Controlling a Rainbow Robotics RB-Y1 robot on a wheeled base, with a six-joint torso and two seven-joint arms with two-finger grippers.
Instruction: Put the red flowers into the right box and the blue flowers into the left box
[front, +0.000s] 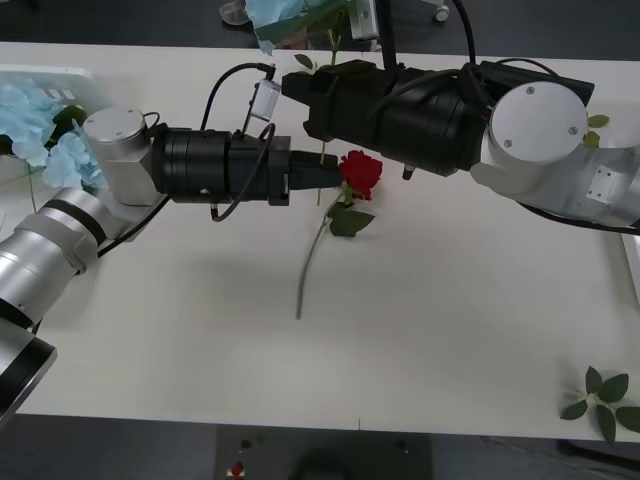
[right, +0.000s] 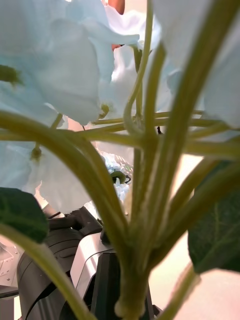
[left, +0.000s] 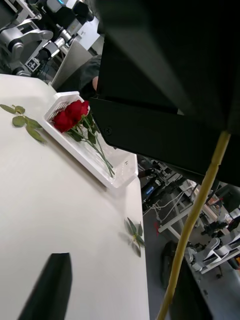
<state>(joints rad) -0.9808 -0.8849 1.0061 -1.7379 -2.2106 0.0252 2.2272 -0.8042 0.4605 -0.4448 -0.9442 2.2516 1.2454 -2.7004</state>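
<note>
A red rose (front: 361, 170) is lying mid-table, its thin stem trailing toward the robot. The left gripper (front: 322, 172) is around a blue hydrangea stem above it; whether it is gripping is unclear. Light and floppy, it is best pinched at the stem. The right gripper (front: 300, 85) is clamping the same hydrangea stem (right: 132, 280).

Both arms (front: 225, 165) crossed mid-table.

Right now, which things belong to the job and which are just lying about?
Job: red rose by left gripper; red roses in right box; blue flowers in left box; blue flower at right gripper.
Lying about: leaf sprig, table corner; leaf sprigs beside right box.
</note>
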